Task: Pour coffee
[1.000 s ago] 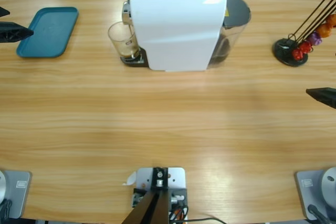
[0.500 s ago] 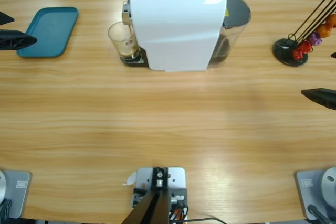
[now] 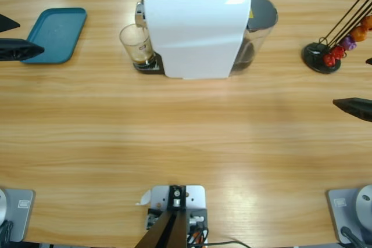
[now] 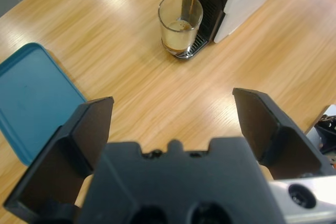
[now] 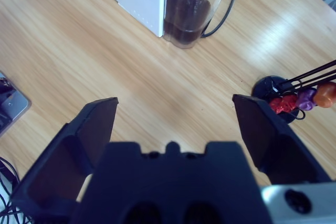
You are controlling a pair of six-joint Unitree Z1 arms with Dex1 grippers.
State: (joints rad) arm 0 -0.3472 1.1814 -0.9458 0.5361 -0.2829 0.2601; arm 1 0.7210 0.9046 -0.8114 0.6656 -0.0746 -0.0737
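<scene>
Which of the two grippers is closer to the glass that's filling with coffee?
The left gripper, open over the teal tray, is nearer the glass. The right gripper sits off to the right of the white machine.

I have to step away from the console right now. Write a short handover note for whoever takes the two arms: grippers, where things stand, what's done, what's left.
Left gripper: open, holding nothing, above the table near the teal tray, facing the glass.
Right gripper: open, holding nothing, at the table's other end near the capsule stand.
Glass stands on the drip tray under the spout of the white coffee machine. A stream is running into it; the coffee fills the lower part, with pale foam on top.
Done: glass placed, brewing under way.
Left: let the stream finish; the glass is still on the drip tray, neither gripper touching it.
</scene>
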